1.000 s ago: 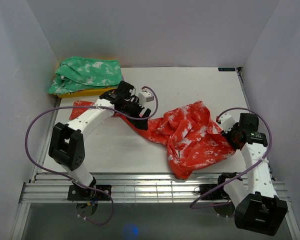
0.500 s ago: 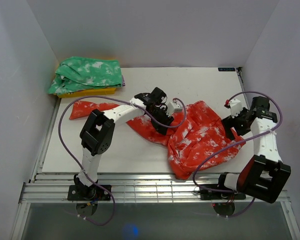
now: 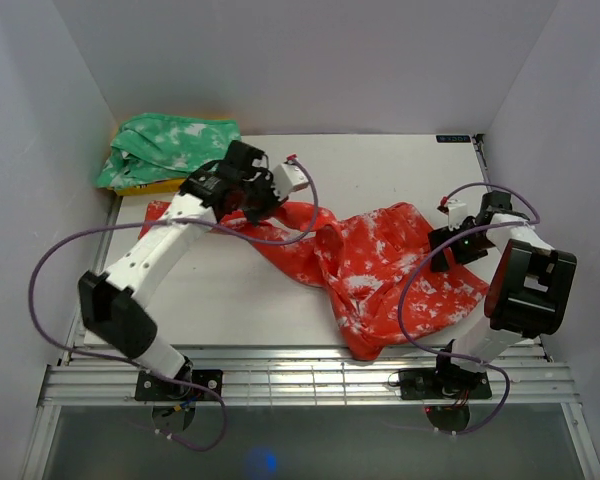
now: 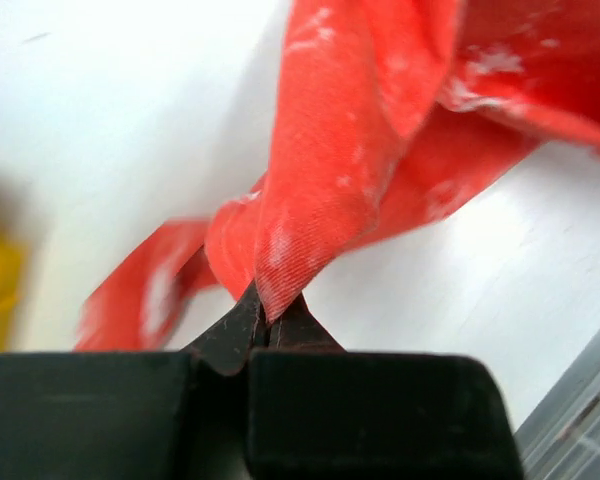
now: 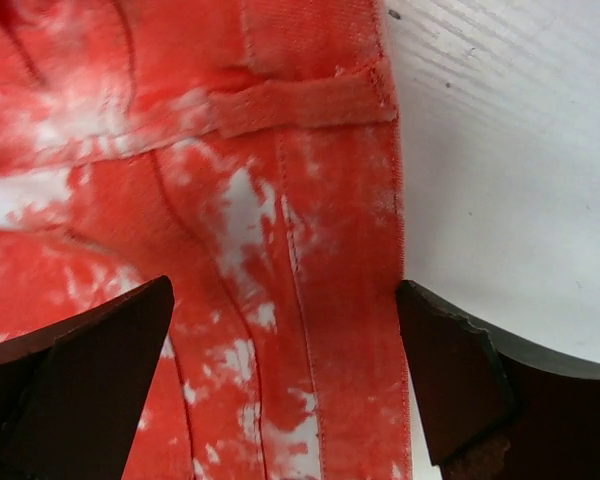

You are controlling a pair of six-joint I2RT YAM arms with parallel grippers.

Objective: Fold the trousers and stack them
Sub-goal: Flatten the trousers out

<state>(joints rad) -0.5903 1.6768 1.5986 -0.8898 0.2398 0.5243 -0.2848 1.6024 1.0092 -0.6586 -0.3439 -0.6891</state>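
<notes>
The trousers (image 3: pixel 385 270), red-orange with white splotches, lie crumpled across the middle and right of the table. One leg trails left toward the far left edge. My left gripper (image 3: pixel 262 205) is shut on a raised fold of that leg; in the left wrist view the fingertips (image 4: pixel 242 318) pinch the red cloth (image 4: pixel 320 170) tightly. My right gripper (image 3: pixel 442 250) stands open over the trousers' right edge. In the right wrist view the stitched hem (image 5: pixel 330 250) runs between its wide-apart fingers (image 5: pixel 450 380), with nothing gripped.
A green white-mottled garment (image 3: pixel 170 148) lies on a yellow tray (image 3: pixel 185 184) in the back left corner. White walls close in on the table at the left, back and right. A metal rail (image 3: pixel 300 380) runs along the front edge.
My left gripper closed on the trouser fold and lifted it up. My right gripper opened wide and moved in over the right edge of the trousers.
</notes>
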